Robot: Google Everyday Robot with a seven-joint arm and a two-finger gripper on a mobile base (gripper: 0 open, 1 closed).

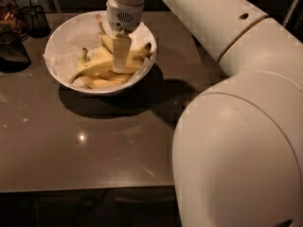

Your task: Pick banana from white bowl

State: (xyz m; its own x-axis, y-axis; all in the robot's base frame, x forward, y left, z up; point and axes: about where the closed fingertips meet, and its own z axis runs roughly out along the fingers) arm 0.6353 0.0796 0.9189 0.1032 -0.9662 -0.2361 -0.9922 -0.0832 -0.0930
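The white bowl [60, 28], lined with crumpled white paper, stands at the back left of the brown table. Several yellow bananas lie in it. The banana [94, 66], long and curved, runs from the bowl's lower left up toward the right rim. A small green-stemmed banana [84, 56] sits behind it, another banana [102, 82] lies below it, and one points its stem [99, 20] up at the back. My gripper [121, 66] reaches straight down into the bowl and its tip rests on or just above the long banana's middle.
A dark glass container [11, 51] and a wire basket [34, 19] stand left of the bowl at the table's back left. My white arm [236, 126] fills the right side of the view and hides that part of the table. The table's front edge [85, 188] runs along the bottom.
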